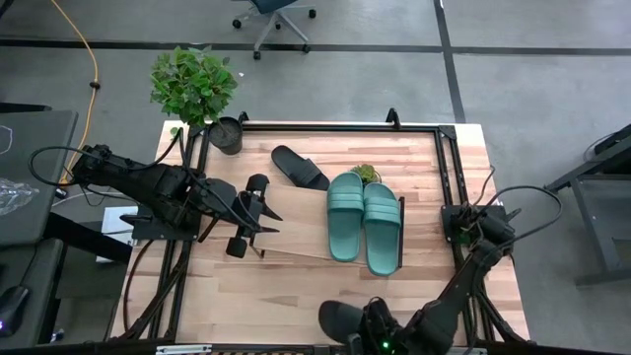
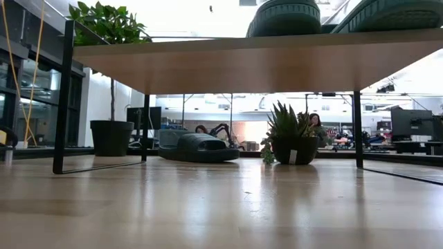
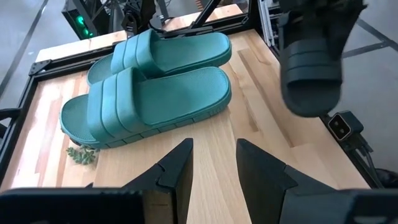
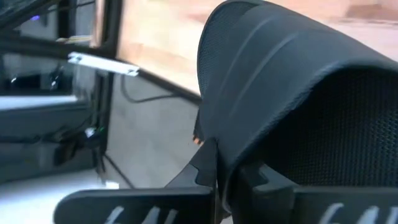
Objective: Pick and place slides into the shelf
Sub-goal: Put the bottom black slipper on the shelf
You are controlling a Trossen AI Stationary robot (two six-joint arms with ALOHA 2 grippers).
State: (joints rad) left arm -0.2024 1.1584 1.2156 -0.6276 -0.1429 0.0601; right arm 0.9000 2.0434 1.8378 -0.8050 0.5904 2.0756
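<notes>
Lying side by side on the light plank top of the shelf [image 1: 301, 232]: two teal-green slides [image 1: 364, 219], touching along their long edges. Resting on the tabletop behind the shelf, near a small spiky plant [image 2: 291, 135]: one black slide [image 1: 299, 167], seen under the plank from the low view, between the shelf's thin black legs. Pinched by its strap at the table's near edge: the second black slide [image 1: 340, 320], held by the right gripper [image 4: 216, 180] with its fingers closed tight on the strap's rim. Hovering at the shelf's left end, pointed toward the teal pair: the left gripper [image 1: 258, 215], fingers [image 3: 174, 177] standing partly apart, nothing between them.

Underneath all of it: a pale butcher-block table [image 1: 286, 291], bordered by black metal framing. Standing at the far left corner: a leafy green plant in a dark pot [image 1: 202, 94]. Around the table: grey floor crossed by dark lines, a yellow cable [image 1: 91, 59] trailing on the left, the wheeled base of an office chair [image 1: 274, 18] at the far side. Beyond the table in the low view: a bright open room with desks, monitors and a person [image 2: 315, 122] seated far off.
</notes>
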